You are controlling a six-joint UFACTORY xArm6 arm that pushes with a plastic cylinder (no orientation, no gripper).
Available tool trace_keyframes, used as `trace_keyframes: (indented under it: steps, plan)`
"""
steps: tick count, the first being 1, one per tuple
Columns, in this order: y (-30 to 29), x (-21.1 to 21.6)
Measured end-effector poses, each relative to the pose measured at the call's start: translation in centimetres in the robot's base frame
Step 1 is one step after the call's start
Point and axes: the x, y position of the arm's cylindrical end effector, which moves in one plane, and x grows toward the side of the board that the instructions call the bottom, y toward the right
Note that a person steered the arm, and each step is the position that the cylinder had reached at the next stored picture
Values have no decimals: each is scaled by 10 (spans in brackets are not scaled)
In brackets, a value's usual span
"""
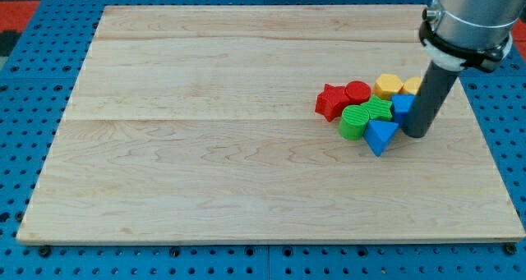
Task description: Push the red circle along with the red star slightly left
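Surface (205, 149): pale wooden board on a blue perforated base.
Red star (330, 101): leftmost block of the cluster, at the view's right of centre.
Red circle (357, 91): touching the star on its right side.
Green cylinder (354, 122): lies below the red pair.
Green star (379, 108): just right of the cylinder, touching it.
Blue triangle (380, 135): lowest block in the cluster.
Blue block (403, 106): partly hidden by the rod; shape unclear.
Yellow hexagon (388, 85): right of the red circle.
Yellow block (412, 85): partly hidden behind the rod.
My tip (416, 135): right of the blue triangle, at the cluster's right edge.
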Motion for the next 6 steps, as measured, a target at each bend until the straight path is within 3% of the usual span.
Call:
trace_keyframes:
  steps: [1,4,6]
  plan:
    - [27,5]
    - [28,-45]
    - [-93,-67]
